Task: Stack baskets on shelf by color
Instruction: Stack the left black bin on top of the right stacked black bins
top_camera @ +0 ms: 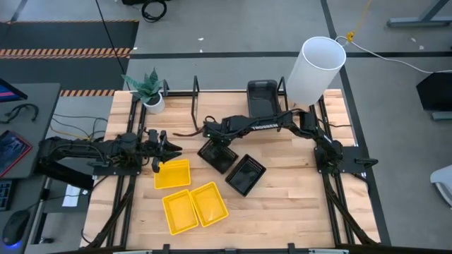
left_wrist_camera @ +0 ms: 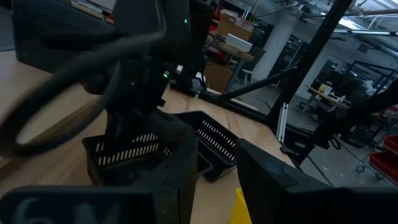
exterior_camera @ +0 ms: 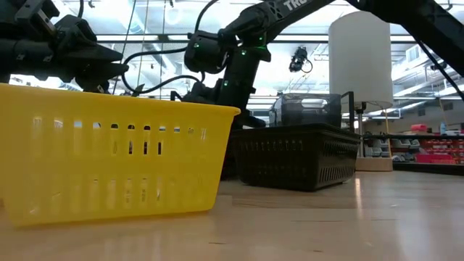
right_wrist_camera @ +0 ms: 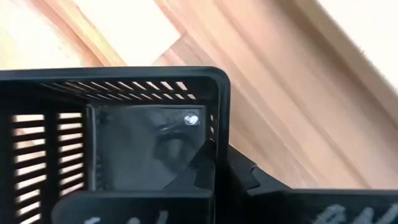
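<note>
Two black slotted baskets sit mid-table: one (top_camera: 217, 154) under my right gripper (top_camera: 212, 139), the other (top_camera: 245, 174) just beside it toward the near right. Three yellow baskets rest flat: one (top_camera: 173, 173) below my open left gripper (top_camera: 164, 150), which hovers over its far edge, and two (top_camera: 178, 210) (top_camera: 209, 202) side by side near the near edge. A smoky grey basket (top_camera: 263, 95) stands on the shelf (top_camera: 212, 99) at the far edge. My right gripper holds the black basket by a side wall (right_wrist_camera: 217, 134) close to a corner of its rim (right_wrist_camera: 221, 76). One finger (right_wrist_camera: 137, 208) is inside the basket and the other (right_wrist_camera: 311, 208) outside, coming from above. The basket is still on the table.
A tall white cylinder (top_camera: 316, 69) stands at the far right of the table, beside the shelf's wire uprights (top_camera: 282, 86). A small potted plant (top_camera: 150, 93) sits at the far left. Bare tabletop (top_camera: 296, 204) lies toward the near right.
</note>
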